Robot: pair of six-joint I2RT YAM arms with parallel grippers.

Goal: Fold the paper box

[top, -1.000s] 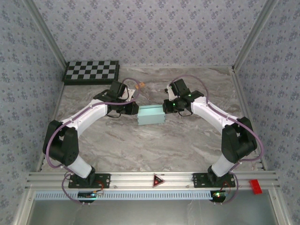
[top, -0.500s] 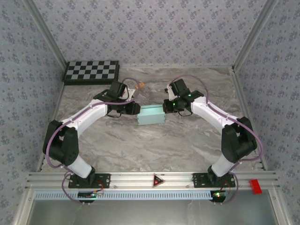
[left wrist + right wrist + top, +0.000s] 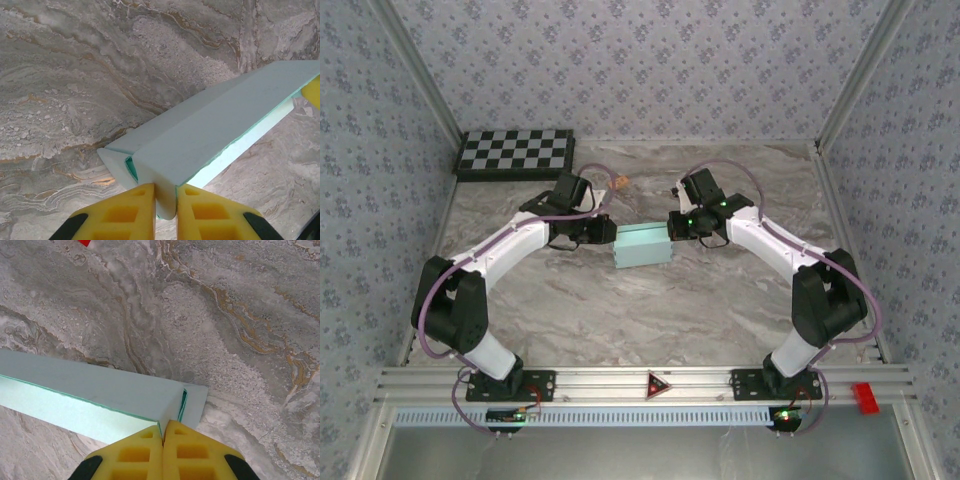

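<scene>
Pale floral-patterned walls close in a grey marbled surface. Near its middle we see the paper box, pale aqua, folded into a long box shape with upright walls that lies crosswise. At its left end a narrow flap stands between the left fingers, which are still a little open around it. At its right end the right fingers are pressed tight together, with their tips against the corner of the box where a small flap juts out. We cannot tell whether any card is nipped between them. Well behind the left fingers, a black-and-white checkerboard lies at the far left corner of the surface. A small red block sits on the metal rail at the near right.
</scene>
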